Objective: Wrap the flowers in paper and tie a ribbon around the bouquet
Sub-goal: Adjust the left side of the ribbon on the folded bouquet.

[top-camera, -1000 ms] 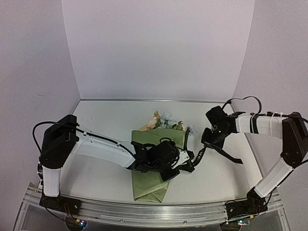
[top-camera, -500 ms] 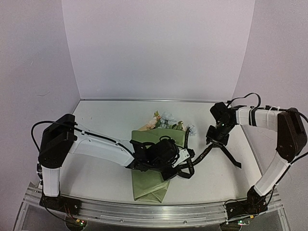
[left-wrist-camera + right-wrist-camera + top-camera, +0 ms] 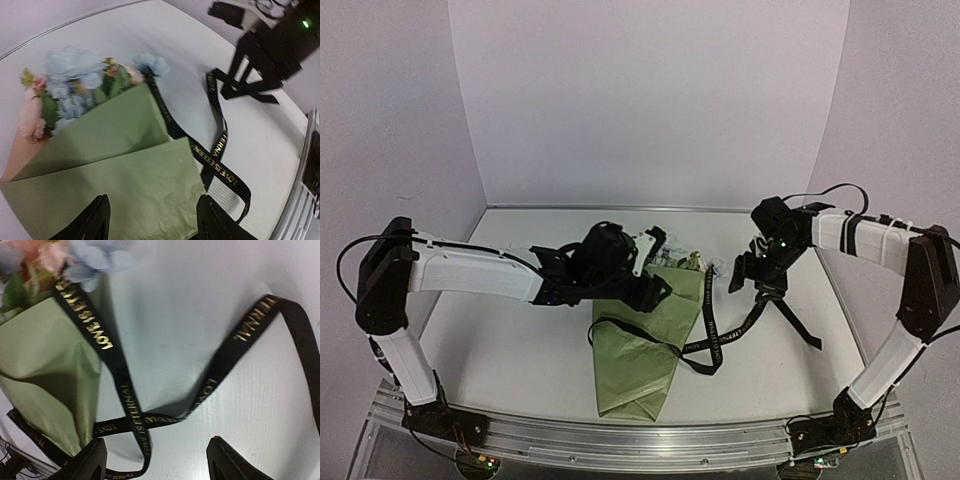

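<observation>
Currently in hand: the tying step, by my reading; the wrapping looks done and the ribbon is not yet drawn tight.
Bouquet (image 3: 640, 350): lies flat on the tabletop (image 3: 520, 350), narrow end toward the near edge, wide end toward the back wall.
Flowers (image 3: 70, 85): pink, cream and blue blooms poke out of the wide end of the cone.
Paper (image 3: 125, 175): olive face outward, folded over itself with one diagonal flap edge showing; creased, but closed around the stems.
Ribbon (image 3: 712, 335): black with pale lettering. One strand runs down along the cone's right edge from beside the blooms. Another lies across the paper toward its left edge. The rest sits in loose loops on the tabletop to the right. The strands cross just off the cone's right side, and I see no pulled knot.
Left jaws: stand apart with nothing between them, hovering over the upper part of the paper; whether they touch it I cannot tell.
Right jaws: likewise apart and empty, above the ribbon loops to the right of the blooms.
Next move calls for: each side picking up one ribbon end, low and precise because the strand lies flat against the tabletop. The two ends then need drawing outward evenly so the crossing cinches round the cone.
Risk: a one-sided pull may drag or roll the light cone, or let the flap spring open.
</observation>
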